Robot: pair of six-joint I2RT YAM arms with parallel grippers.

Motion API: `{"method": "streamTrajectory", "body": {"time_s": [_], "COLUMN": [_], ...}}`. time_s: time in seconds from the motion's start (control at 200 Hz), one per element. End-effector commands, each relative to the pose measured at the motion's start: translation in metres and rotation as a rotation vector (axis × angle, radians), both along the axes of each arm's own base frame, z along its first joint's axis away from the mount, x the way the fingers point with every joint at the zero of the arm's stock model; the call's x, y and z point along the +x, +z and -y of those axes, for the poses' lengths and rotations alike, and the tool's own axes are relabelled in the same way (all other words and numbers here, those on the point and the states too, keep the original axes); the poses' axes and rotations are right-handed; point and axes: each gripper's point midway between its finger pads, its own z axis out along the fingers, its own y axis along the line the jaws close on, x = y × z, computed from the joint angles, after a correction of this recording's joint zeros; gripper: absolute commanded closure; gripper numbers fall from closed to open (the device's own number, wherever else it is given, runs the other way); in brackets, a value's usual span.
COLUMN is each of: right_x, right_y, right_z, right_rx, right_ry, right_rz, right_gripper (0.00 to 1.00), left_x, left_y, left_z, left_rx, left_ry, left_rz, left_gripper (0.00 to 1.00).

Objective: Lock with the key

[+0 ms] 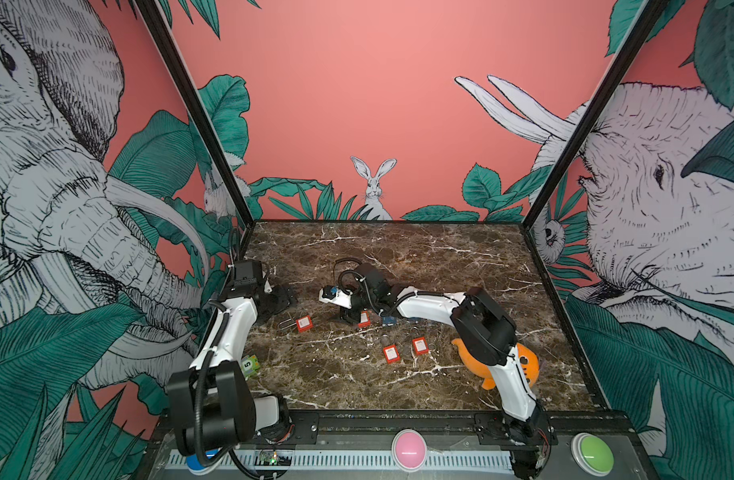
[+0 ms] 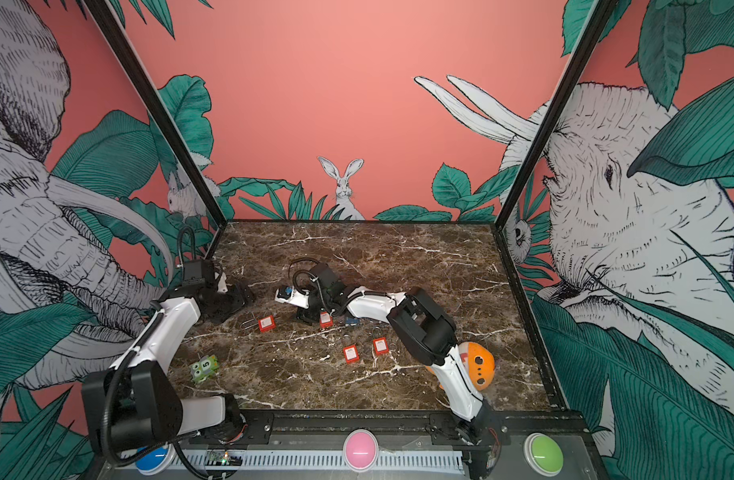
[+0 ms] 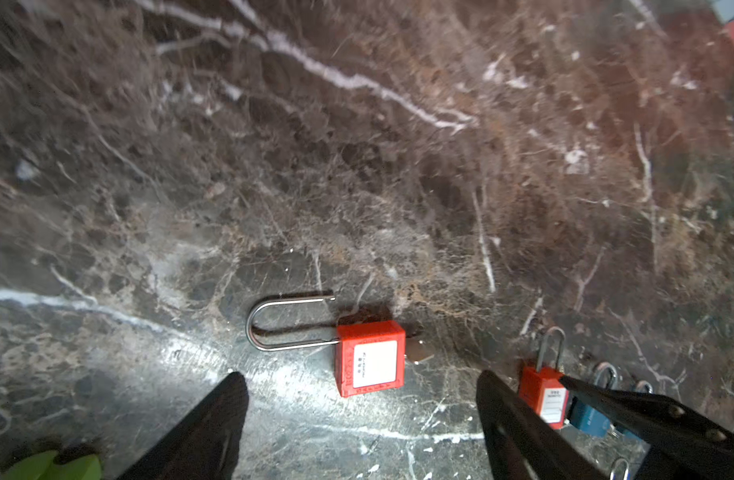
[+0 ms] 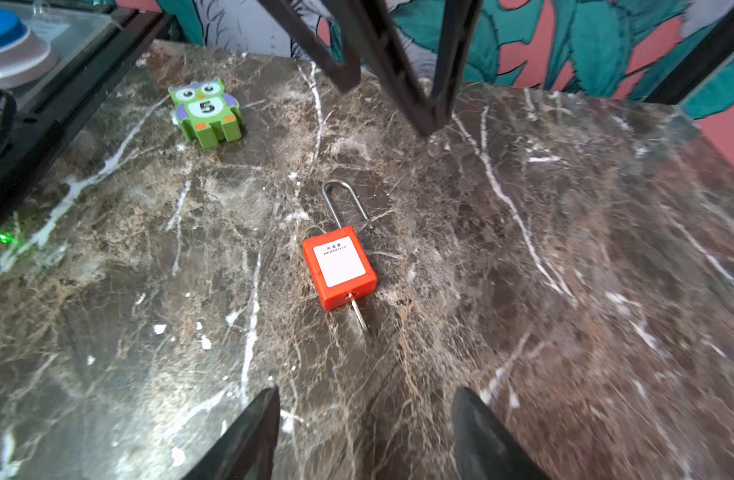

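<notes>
A red padlock [image 1: 303,323] [image 2: 267,323] with a long steel shackle lies flat on the marble, left of the middle. In the left wrist view the padlock [image 3: 371,357] has one shackle leg [image 3: 298,298] ending free beside its body. A silver key [image 3: 419,351] [image 4: 358,311] sticks out of its base. My left gripper [image 1: 284,299] [image 3: 360,373] hangs open just behind and left of the padlock, holding nothing. My right gripper [image 1: 348,318] [image 4: 367,390] stands open to the right of the padlock [image 4: 339,266], facing its key end, also holding nothing.
Three more red padlocks [image 1: 364,319] [image 1: 391,354] [image 1: 419,345] and two blue ones [image 1: 388,320] lie around the middle. A green owl block [image 1: 248,365] [image 4: 205,112] sits near the front left. An orange plush toy [image 1: 527,361] lies by the right arm.
</notes>
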Motion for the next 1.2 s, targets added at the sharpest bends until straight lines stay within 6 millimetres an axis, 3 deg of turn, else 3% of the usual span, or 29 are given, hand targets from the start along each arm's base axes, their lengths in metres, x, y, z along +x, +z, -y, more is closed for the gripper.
{"method": "streamTrajectory", "body": {"time_s": [0.0,0.265,0.505,0.845,1.056,1.196], "right_x": [-0.009,-0.014,-0.031,-0.036,-0.040,-0.043], "right_y": [-0.001,-0.012,-0.011,-0.022,-0.021,-0.021], "right_z": [-0.013,-0.036,-0.033,-0.005,-0.002,-0.001], "right_rx": [0.003,-0.089,-0.027,-0.021,0.014,0.026], "right_ry": [0.075,0.082,0.058,-0.027,-0.021,-0.016], "right_rz": [-0.002,-0.007,-0.071,-0.051,-0.036,-0.034], "right_gripper": [0.34,0.34,0.35,0.35,0.35,0.36], "left_x": [0.005,0.025,0.030,0.006,-0.010,-0.016], "left_y": [-0.009,-0.034,-0.056,-0.067,-0.063,-0.057], "left_z": [0.011,0.022,0.043,0.077,0.106,0.109], "left_rx": [-0.077,-0.158,-0.259,-0.313,-0.345,-0.365], "left_ry": [-0.020,-0.079,-0.130,-0.228,-0.270,-0.255], "left_rz": [-0.043,-0.092,-0.139,-0.216,-0.214,-0.194], "left_gripper": [0.15,0.33,0.51,0.64,0.67,0.69]}}
